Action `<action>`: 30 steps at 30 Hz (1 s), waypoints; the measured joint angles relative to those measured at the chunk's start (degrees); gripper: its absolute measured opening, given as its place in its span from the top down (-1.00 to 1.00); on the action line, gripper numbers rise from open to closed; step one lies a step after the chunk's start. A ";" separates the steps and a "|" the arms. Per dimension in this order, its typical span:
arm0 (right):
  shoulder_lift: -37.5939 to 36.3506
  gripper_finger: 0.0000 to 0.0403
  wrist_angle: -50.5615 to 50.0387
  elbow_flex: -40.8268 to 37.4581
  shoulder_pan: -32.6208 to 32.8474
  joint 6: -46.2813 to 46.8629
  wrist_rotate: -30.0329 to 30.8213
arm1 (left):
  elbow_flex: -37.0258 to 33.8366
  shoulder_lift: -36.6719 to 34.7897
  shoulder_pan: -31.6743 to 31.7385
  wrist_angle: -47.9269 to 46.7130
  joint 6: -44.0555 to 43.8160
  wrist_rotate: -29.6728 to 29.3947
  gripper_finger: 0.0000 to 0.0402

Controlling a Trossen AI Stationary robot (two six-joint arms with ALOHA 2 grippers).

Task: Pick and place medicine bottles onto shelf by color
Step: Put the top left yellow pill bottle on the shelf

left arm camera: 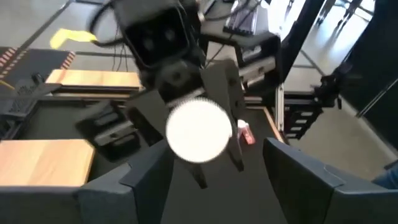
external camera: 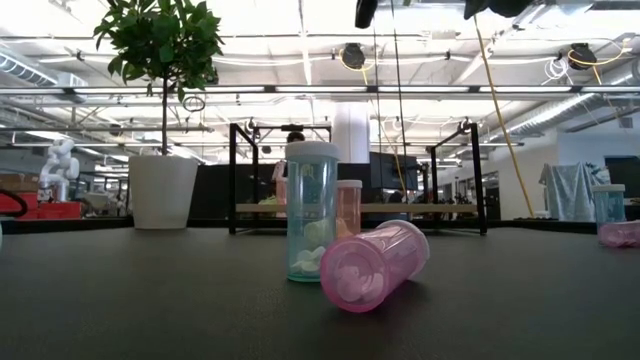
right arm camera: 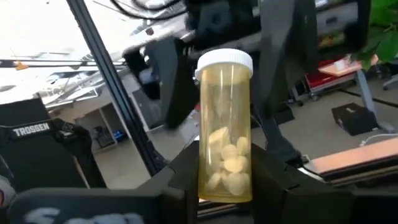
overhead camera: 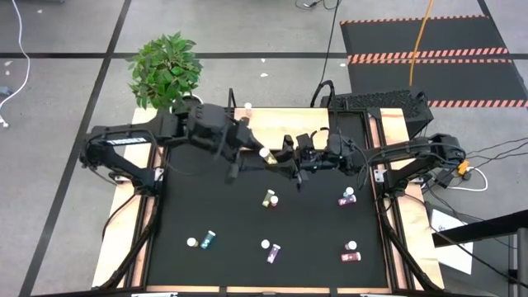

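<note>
Right gripper (right arm camera: 225,180): clenched on the yellow bottle (right arm camera: 225,127), gripping its lower body between the 2 fingers; the white cap sticks out past the fingertips.
Left gripper (left arm camera: 208,168): released, the 2 fingers spread wide, the bottle's white cap (left arm camera: 198,131) facing in between them without touching either.
Meeting place: both grippers are raised above the middle of the black mat (overhead camera: 313,239), tips nearly together, with the yellow bottle between them.
Shelf (overhead camera: 285,122): tan board behind both grippers, at the far edge of the table.
Other bottles: on the mat, well below and apart from the jaws; 5 pairs, each an upright one beside a lying one.
Low view: an upright teal bottle (external camera: 311,212) with a pink bottle (external camera: 374,265) lying just in front.
Plant (overhead camera: 167,70): beyond the left arm, off the mat.
</note>
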 joint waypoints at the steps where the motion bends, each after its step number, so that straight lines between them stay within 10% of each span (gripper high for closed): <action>1: 0.00 0.54 -0.01 0.00 0.07 0.16 -0.30 | -0.04 0.12 -0.07 -0.20 -0.77 -0.05 -0.21; 30: 0.00 0.54 -1.44 0.00 0.29 0.12 0.03 | 0.01 -0.62 2.96 2.10 -3.12 6.98 0.38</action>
